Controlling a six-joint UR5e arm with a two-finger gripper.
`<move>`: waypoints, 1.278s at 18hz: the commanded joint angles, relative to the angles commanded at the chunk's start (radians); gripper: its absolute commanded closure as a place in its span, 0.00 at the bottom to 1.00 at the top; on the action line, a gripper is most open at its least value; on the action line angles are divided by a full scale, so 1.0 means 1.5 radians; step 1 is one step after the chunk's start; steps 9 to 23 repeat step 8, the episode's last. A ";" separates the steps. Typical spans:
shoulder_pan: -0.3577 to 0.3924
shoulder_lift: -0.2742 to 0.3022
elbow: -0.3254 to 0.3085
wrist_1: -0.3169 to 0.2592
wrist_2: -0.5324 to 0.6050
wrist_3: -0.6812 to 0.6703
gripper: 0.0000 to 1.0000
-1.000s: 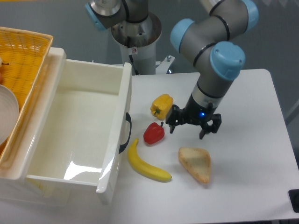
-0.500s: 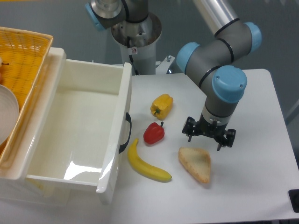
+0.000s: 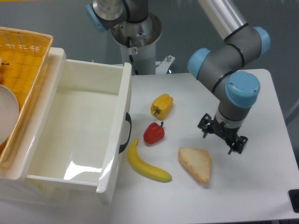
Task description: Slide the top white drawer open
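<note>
The end effector [image 3: 223, 138] hangs open and empty above the right side of the white surface [image 3: 261, 177], with bare surface on its right and toward the front edge. The slice of bread [image 3: 195, 164] lies just below and left of it. Further left sit the red pepper [image 3: 153, 133], yellow pepper [image 3: 161, 105] and banana [image 3: 146, 163]. Well to its left, the top white drawer [image 3: 79, 130] stands pulled out, its black handle [image 3: 126, 133] facing the peppers. A yellow basket [image 3: 21, 65] borders the drawer's far left side.

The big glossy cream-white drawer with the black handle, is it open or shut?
Open: the glossy cream-white drawer is pulled out, its bare inside visible from above.
</note>
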 joint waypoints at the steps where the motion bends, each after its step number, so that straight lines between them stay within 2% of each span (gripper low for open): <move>1: 0.003 0.000 0.001 0.000 0.000 0.002 0.00; 8: 0.018 0.000 0.002 0.001 0.000 0.033 0.00; 23: 0.018 0.000 0.002 0.001 0.000 0.033 0.00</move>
